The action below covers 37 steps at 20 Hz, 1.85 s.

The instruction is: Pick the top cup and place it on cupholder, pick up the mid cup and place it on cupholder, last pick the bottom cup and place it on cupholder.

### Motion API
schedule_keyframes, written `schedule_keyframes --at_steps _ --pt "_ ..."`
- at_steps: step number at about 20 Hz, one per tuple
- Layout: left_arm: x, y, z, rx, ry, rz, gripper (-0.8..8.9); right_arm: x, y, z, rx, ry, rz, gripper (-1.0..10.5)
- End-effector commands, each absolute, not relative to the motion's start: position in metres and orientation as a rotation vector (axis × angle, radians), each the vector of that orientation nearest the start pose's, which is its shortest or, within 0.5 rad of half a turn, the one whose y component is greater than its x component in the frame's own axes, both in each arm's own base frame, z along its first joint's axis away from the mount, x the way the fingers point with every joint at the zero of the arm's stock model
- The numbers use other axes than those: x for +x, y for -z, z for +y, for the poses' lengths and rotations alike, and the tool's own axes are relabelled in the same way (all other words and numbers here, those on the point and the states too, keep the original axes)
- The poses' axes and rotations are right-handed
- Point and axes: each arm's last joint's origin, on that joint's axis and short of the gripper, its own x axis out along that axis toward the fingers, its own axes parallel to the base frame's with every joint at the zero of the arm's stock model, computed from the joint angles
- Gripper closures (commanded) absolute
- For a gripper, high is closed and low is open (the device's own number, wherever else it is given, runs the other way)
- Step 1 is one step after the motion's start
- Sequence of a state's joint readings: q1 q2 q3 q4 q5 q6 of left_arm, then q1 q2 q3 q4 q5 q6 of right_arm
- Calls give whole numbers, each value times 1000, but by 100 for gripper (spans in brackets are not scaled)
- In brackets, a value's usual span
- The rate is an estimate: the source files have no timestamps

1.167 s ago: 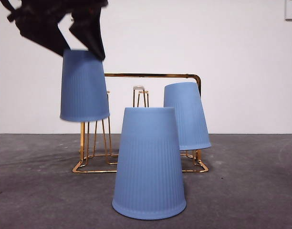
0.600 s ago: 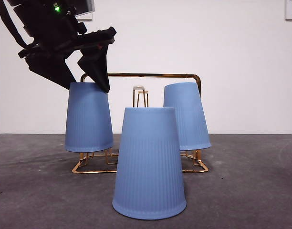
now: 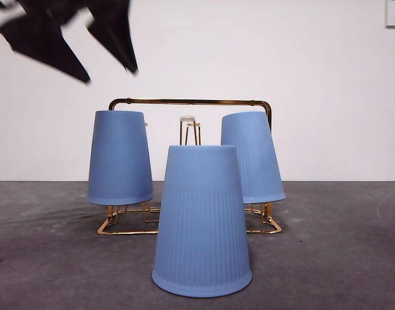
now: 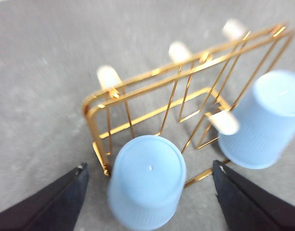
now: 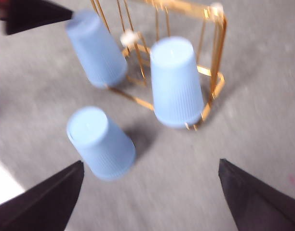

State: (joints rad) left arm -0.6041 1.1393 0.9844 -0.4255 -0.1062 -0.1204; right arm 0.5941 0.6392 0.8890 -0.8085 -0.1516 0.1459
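1. Presently, item: cupholder (image 3: 191,102), gold wire rack with an arched handle bar and white-tipped pegs (image 4: 181,50), standing on the grey table (image 3: 339,245). It serves as landmark for all entries below.
2. Item: cup on the cupholder's left peg (image 3: 120,157), blue, ribbed, upside down, hanging over a peg at the rack's left end in the front view. It sits clear of any gripper.
3. Item: cup on the cupholder's right peg (image 3: 252,155), same make, inverted and slightly tilted at the rack's right end under the handle bend.
4. Item: last cup (image 3: 201,219), inverted on the table in front of the cupholder's middle, apart from the rack, not yet placed. An empty middle peg (image 3: 188,120) shows behind it.
5. Item: my left gripper (image 4: 150,192), jaws spread wide, holding nothing, poised above the cup on the cupholder's left peg; in the front view it is the dark shape above the rack's left end (image 3: 88,45).
6. Item: my right gripper (image 5: 152,192), jaws wide apart and empty, high over the table on the near side of the cupholder, with the last cup below it.
7. Step in hand, as I judge it: two cups are hung, one remains.
8. Next move, by my estimate: a gripper must descend on the last cup, close on its ribbed wall, lift it and lower it over the free middle peg, without knocking either neighbour.
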Motion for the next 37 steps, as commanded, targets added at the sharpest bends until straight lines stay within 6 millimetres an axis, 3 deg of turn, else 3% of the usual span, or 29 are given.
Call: schedule_keyframes --at_steps 1,5,9,15,25,37 --pt "183 -331 -125 69 470 540 408 96 -332 73 26 -725 593 506" --pt "145 -348 -104 17 619 548 410 114 -328 87 42 -783 618 506" --pt "116 -351 -87 -7 692 604 410 133 -320 109 44 -845 658 505" --pt "93 -352 -71 -2 693 627 409 151 -299 150 8 -924 737 501" --pt "86 -355 -66 -10 698 593 410 169 -251 198 -105 -880 882 409" --pt "86 -355 -66 -10 698 592 410 180 -219 215 -151 -861 980 442"
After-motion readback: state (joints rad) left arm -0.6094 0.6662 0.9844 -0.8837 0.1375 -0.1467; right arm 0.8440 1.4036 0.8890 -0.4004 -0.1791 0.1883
